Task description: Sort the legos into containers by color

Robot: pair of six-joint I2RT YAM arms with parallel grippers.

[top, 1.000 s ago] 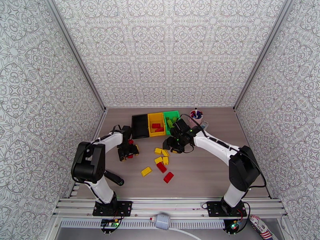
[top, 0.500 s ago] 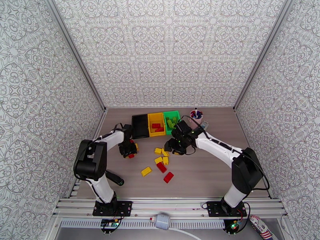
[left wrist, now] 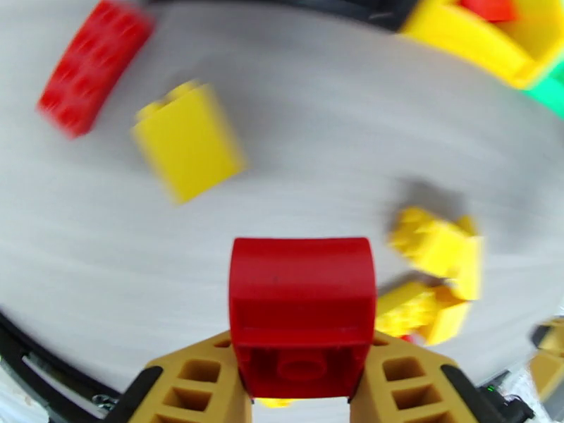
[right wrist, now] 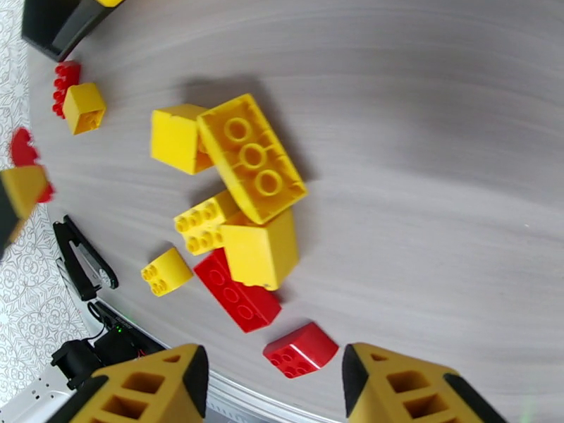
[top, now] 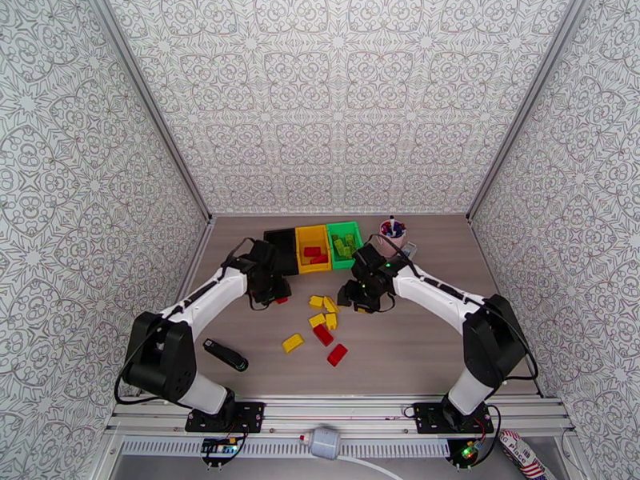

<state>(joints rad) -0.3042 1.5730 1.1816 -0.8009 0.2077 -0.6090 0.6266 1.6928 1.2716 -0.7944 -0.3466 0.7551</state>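
Note:
My left gripper [left wrist: 302, 350] is shut on a red lego [left wrist: 302, 311], held above the table just in front of the black bin [top: 280, 250]; in the top view that gripper [top: 278, 296] sits left of the loose pile. The yellow bin [top: 313, 248] holds red bricks and the green bin [top: 344, 242] holds green ones. My right gripper [right wrist: 271, 378] is open over the pile, with a yellow cluster [right wrist: 250, 160] and two red bricks [right wrist: 236, 297] ahead of its fingers. From above, the right gripper [top: 350, 300] hangs right of the yellow bricks [top: 324, 304].
A pink cup with pens [top: 392, 230] stands right of the green bin. A black stick-like object [top: 226, 355] lies near the left arm's base. A yellow brick [top: 293, 342] and a red one [top: 337, 354] lie nearer the front edge.
The left arm has swung up and to the right, toward the black bin, carrying the red lego. The right gripper has shifted slightly right and nearer.

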